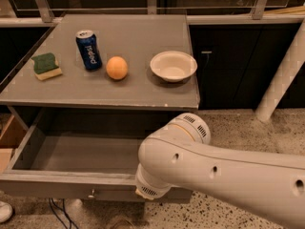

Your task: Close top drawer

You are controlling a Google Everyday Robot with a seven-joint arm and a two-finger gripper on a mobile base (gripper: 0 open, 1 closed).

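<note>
The top drawer (71,154) is pulled far out under the grey tabletop (138,92), showing its deep, plain grey, empty interior. Its small round metal knob (91,193) sits mid-front on the drawer front (52,184). My white arm (200,168) reaches in from the lower right and covers the drawer's right end and front corner. My gripper is mostly hidden beyond the arm's rounded joint (152,187), low by the drawer front, so only its fingertips show.
On the tabletop stand a blue can (88,50), an orange (116,67), a white bowl (173,66) and a green-and-yellow sponge (46,66). A dark cabinet (224,66) is to the right, a white post (281,75) beyond it, and a wooden box edge (8,137) at left.
</note>
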